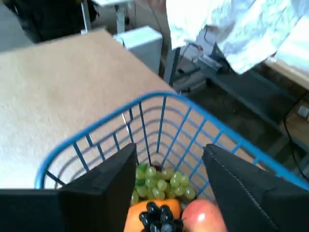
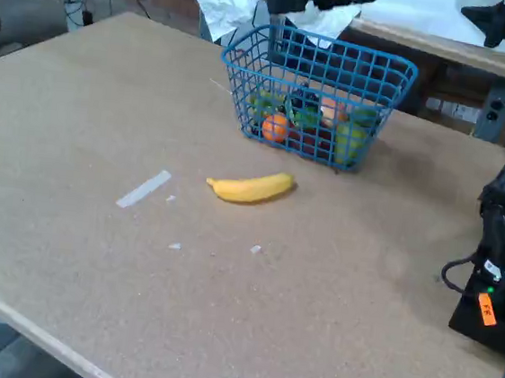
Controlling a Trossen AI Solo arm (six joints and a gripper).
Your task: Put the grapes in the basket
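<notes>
The grapes (image 1: pixel 157 217) lie inside the basket (image 1: pixel 96 133), on top of an orange (image 1: pixel 140 212) and beside a pink fruit (image 1: pixel 203 217); a green bunch (image 1: pixel 161 181) lies just behind them. In the wrist view the pincer (image 1: pixel 169 193) hangs above the basket with its 2 dark fingers (image 1: pixel 113 179) spread apart, and nothing is held between them, so it is released. The dark grapes sit lower than the fingers and I cannot see any contact with them.

By my judgement the placing step is done and the release is finished. What remains is only to lift the arm up and away. This move calls for a straight rise first, because the fingers are near the blue wire rim and a sideways pull could catch the mesh and drag the basket.

In the fixed view the basket stands near the far edge of the table (image 2: pixel 221 312), and the arm above it is mostly cut off by the top of the picture. A banana (image 2: pixel 251 188) lies in front of the basket, apart from it. The near and left parts of the table are open, with only a strip of tape (image 2: pixel 143 188) and some small scraps, so there is good room for retreat on that side.
</notes>
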